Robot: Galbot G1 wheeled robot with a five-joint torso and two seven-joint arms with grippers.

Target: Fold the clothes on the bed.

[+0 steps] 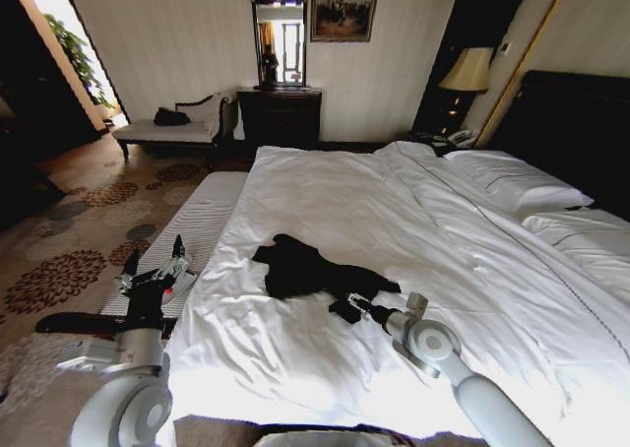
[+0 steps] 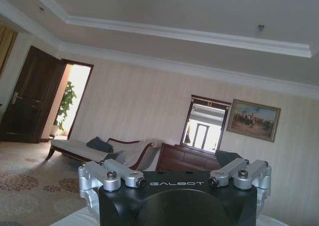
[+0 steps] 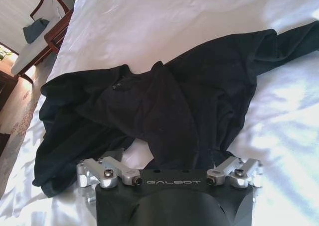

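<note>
White bed [image 1: 325,201], crumpled black T-shirt [image 1: 300,268], right claw [image 1: 346,307] touching

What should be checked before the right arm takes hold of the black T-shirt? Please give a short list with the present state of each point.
1. T-shirt lies on the bed: ok, it is on the white cover near the foot end.
2. T-shirt is flat, ready to fold: not ok, it is crumpled and bunched.
3. Right gripper is at the cloth: ok, it is low at the shirt's near edge.
4. Right fingers have cloth between them: cannot tell; in the right wrist view the tips are hidden behind the gripper body.
5. Left gripper is out of the way: ok, it is raised beside the bed over the striped bench, apart from the shirt.
</note>
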